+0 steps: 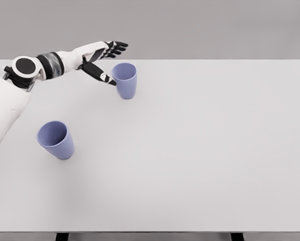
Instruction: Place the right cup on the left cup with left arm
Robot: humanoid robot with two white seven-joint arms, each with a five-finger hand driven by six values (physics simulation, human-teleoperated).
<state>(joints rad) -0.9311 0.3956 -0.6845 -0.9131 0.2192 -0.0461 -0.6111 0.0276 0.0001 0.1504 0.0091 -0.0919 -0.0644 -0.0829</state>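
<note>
Two lavender-blue cups stand upright on the white table (200, 150). The right cup (124, 80) is near the back of the table, left of the middle. The left cup (56, 140) is closer to me at the left. My left hand (111, 63) reaches in from the left at the back, just left of and slightly above the right cup. Its fingers (117, 48) are spread and its thumb (100, 74) points down toward the cup's rim, close to it but holding nothing.
The table's back edge (215, 59) runs just behind the right cup. My left forearm (49, 65) lies above the table's back left corner.
</note>
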